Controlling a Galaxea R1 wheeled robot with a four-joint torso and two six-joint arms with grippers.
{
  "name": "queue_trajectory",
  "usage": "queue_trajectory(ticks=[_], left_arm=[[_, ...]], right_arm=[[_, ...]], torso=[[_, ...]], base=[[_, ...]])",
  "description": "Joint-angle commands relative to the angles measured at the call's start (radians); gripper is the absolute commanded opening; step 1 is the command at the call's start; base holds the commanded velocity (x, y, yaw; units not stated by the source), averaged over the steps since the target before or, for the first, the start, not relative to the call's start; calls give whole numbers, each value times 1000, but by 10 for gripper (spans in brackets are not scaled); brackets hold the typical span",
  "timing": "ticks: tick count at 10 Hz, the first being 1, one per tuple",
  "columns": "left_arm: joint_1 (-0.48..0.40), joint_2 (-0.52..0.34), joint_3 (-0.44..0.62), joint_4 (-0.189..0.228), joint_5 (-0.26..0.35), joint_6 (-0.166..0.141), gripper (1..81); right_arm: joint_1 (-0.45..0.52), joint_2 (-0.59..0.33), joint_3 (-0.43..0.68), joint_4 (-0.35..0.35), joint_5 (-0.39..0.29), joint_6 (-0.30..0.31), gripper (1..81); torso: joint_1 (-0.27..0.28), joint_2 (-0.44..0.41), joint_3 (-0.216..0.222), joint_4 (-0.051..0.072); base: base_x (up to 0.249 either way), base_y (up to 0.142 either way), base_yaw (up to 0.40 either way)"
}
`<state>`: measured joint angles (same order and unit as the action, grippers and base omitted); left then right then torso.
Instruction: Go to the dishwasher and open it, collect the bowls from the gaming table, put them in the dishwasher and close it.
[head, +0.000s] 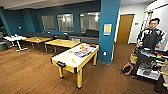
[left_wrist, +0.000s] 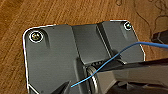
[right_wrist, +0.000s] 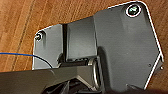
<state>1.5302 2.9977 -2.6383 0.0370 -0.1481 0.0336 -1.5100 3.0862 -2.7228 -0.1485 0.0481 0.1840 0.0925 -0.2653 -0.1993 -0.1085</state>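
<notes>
Gaming table (head: 75, 58) stands mid-room on the wooden floor (head: 30, 75), white top with yellow edging and yellow legs. Its long axis runs diagonally in the head view, near end pointing toward the camera and lower left, far end pointing toward the teal pillar (head: 108, 30). A dark fitting sits on the near short edge. On the top: colourful board-game boxes (head: 83, 51) spread over the far half, up to the far end; small yellowish and orange items lie on the near half, one near the near right edge (head: 73, 60), one toward the middle (head: 70, 52); too blurred to say whether these are bowls. Behind the gaming table, two yellow-topped tables (head: 62, 43) stand side by side, and a white table (head: 14, 38) sits at the far left. Dark sofas (head: 86, 36) line the blue wall under the interior windows. At right, a person (head: 151, 33) in a dark jacket stands behind a black cart (head: 150, 62) carrying gear; a wooden door (head: 124, 28) is behind. Both wrist views look down on wooden flooring past the robot's own dark plate, with a thin blue cable (left_wrist: 117, 56) crossing. Finger state of left and right grippers: cannot tell.
</notes>
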Motion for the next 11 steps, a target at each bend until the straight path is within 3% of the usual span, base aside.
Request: queue_trajectory(ticks=[1,6,11], left_arm=[[-46,-2,7,9,48,11,811],[-46,-3,7,9,44,11,811],[-41,-6,9,9,39,11,811]], right_arm=[[52,8,6,-3,-50,0,811],[50,8,6,-3,-50,0,811],[50,8,8,-3,-50,0,811]], torso=[[0,0,0,0],[0,0,0,0],[-1,0,0,0]], base=[[0,0,0],[0,0,0],[141,0,0]])
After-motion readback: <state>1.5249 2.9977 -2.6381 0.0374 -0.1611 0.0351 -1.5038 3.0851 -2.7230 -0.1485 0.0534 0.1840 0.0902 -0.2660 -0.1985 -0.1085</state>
